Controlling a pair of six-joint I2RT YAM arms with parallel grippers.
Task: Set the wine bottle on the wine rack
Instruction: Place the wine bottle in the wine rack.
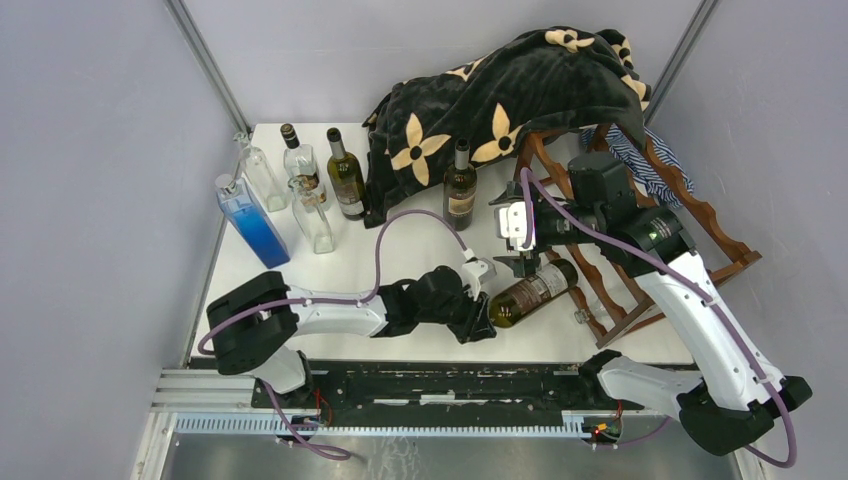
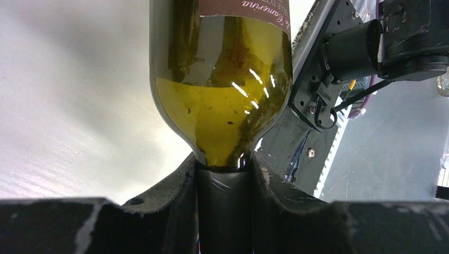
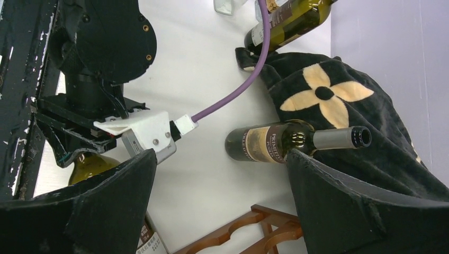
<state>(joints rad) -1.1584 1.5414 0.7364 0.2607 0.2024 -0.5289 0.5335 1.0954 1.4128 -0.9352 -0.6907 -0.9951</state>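
**A:** Where does your wine bottle [image 1: 535, 288] lie?

**B:** It's on its side near the front of the white table [image 1: 340, 265]. The neck points at your left arm and the base at the wine rack [image 1: 700, 207]. The base end reaches the rack's near lower rails, but you can't tell from above whether it touches them.

**A:** And your left gripper [image 1: 487, 315]?

**B:** It's clamped on the neck, right where it meets the shoulder. Your left wrist view shows both fingers [image 2: 169, 190] pressed against the dark capsule.

**A:** Your right gripper [image 1: 520, 263]?

**B:** It's spread wide with nothing in it, hanging high up behind the bottle. In your right wrist view, olive glass shows beside one of its fingers [image 3: 106, 201].

**A:** Anything else close by?

**B:** A black blanket with beige flowers [image 1: 520, 90] drapes over the rack's top. A Primitivo bottle [image 1: 460, 190] stands upright just beside it.
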